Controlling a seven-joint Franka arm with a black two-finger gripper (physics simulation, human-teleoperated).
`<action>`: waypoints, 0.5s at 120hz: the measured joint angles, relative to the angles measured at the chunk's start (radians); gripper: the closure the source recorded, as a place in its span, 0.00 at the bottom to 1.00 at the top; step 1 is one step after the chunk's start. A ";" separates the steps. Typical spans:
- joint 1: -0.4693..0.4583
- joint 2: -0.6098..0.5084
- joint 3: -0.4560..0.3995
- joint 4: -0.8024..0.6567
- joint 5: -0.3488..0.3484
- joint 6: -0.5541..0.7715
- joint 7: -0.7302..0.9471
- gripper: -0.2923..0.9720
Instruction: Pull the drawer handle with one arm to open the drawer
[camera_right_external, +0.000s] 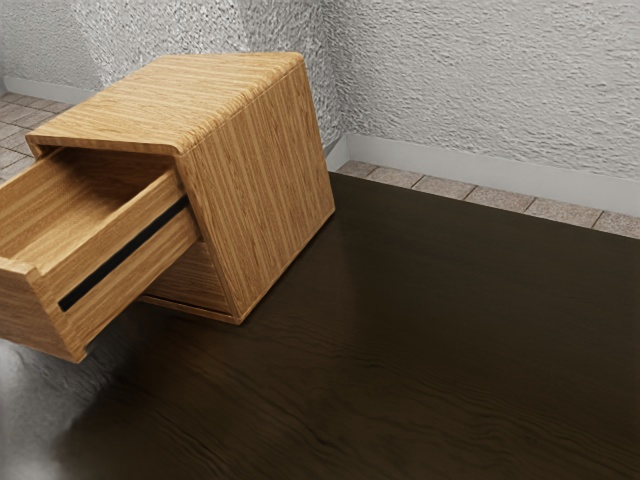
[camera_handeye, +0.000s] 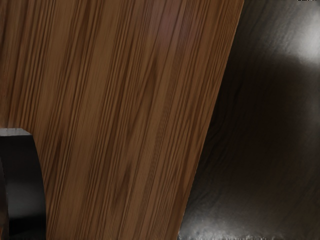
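Drawer at 9 o'clock in exterior view, drawn well out, interior exposed | cabinet behind at 11 o'clock | dark table under both | jaws: cannot tell | judged: opening essentially done; only release and retreat left.

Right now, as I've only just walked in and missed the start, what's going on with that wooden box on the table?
A light, grained wooden cabinet stands on the dark brown wooden table. Its single wooden drawer is already pulled well out toward the exterior view's left, and a black slot runs along its outer wall. The arm's hand is close to the furniture: the wrist view looks straight onto a striped wooden panel, with the dark table beside it.
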 joint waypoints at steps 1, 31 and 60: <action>0.001 -0.002 0.000 0.000 -0.001 -0.001 0.000 0.32; 0.044 -0.041 -0.049 0.003 -0.049 -0.040 0.017 0.48; 0.060 -0.048 -0.159 0.131 -0.191 -0.068 0.044 0.36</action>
